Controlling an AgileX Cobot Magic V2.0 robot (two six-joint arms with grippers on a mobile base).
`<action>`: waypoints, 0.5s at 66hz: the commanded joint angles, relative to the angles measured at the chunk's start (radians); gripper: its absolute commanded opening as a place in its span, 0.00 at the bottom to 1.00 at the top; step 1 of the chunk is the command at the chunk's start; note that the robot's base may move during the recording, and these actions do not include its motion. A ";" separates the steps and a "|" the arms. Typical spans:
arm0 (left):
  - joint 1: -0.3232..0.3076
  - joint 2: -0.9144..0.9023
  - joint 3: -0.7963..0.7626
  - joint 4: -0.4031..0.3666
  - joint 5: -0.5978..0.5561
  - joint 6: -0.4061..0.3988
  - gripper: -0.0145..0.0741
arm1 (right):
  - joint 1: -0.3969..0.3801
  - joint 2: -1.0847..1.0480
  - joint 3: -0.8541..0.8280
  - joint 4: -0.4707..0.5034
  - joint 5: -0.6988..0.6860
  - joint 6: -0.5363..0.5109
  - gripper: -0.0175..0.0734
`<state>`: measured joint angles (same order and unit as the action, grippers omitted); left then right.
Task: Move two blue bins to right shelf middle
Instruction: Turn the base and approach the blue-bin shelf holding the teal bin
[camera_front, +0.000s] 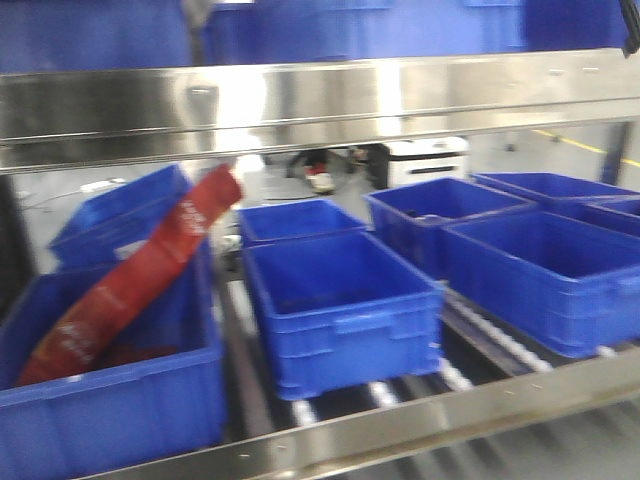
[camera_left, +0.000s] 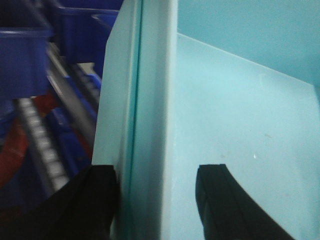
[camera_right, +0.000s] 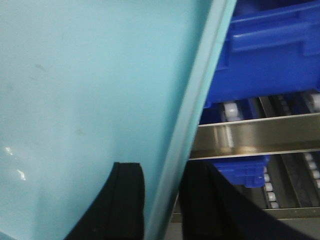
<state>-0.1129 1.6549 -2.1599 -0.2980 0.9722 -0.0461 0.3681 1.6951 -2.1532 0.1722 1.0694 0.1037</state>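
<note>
The shelf rack (camera_front: 320, 105) is seen head-on from the front view, at the height of a steel rail, with blue bins (camera_front: 340, 300) on roller tracks looked slightly down upon from near range. The left wrist view is set very close against a pale bin wall (camera_left: 150, 110), facing along it, with the left pincer (camera_left: 155, 200) at the bottom edge. The right wrist view is pressed equally close to a pale bin rim (camera_right: 195, 115), the right pincer (camera_right: 160, 205) below. Blue bins and rollers (camera_right: 272, 187) are shared by all three views.
</note>
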 joint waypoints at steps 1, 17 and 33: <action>-0.010 -0.015 -0.018 -0.082 -0.056 0.023 0.04 | 0.012 -0.019 -0.016 0.071 -0.092 -0.035 0.02; -0.010 -0.015 -0.018 -0.082 -0.056 0.023 0.04 | 0.012 -0.019 -0.016 0.071 -0.092 -0.035 0.02; -0.010 -0.015 -0.018 -0.082 -0.056 0.023 0.04 | 0.012 -0.019 -0.016 0.071 -0.092 -0.035 0.02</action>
<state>-0.1129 1.6549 -2.1599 -0.2958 0.9722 -0.0461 0.3681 1.6951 -2.1532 0.1722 1.0694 0.1037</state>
